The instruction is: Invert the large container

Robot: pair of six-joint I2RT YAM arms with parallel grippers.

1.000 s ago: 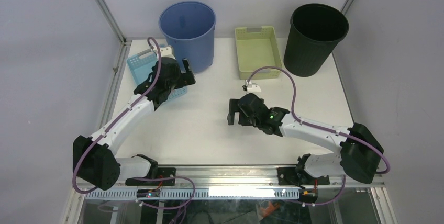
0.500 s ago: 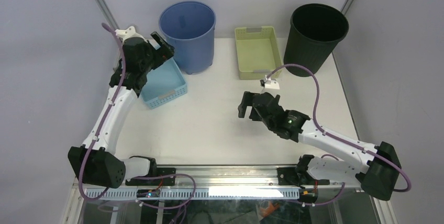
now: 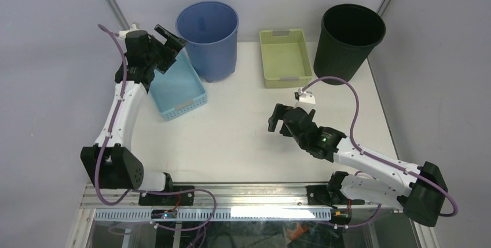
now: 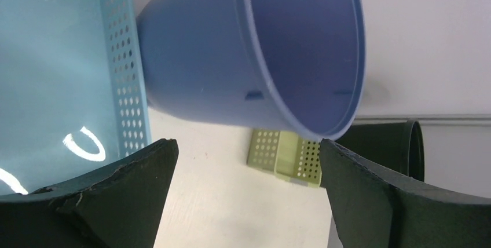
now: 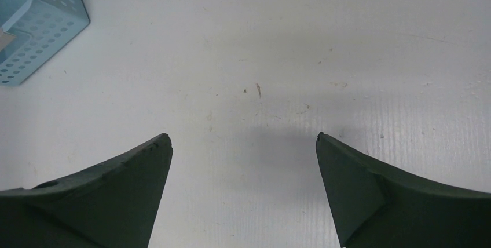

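A large blue bucket [image 3: 208, 38] stands upright at the back of the table, its mouth up. A large black bucket [image 3: 348, 42] stands upright at the back right. My left gripper [image 3: 169, 50] is open and empty, raised just left of the blue bucket's rim. In the left wrist view the blue bucket [image 4: 249, 51] fills the frame ahead of the open gripper [image 4: 248, 149], not touching it. My right gripper [image 3: 278, 121] is open and empty, low over the bare table centre [image 5: 243, 138].
A light blue perforated basket [image 3: 175, 87] lies under my left arm, beside the blue bucket, and its corner shows in the right wrist view [image 5: 35, 22]. A green perforated basket [image 3: 284, 57] sits between the two buckets. Frame posts stand at the back corners.
My left arm has swung up and to the left, from over the light blue basket to beside the blue bucket's rim. My right arm has shifted a little to the right.
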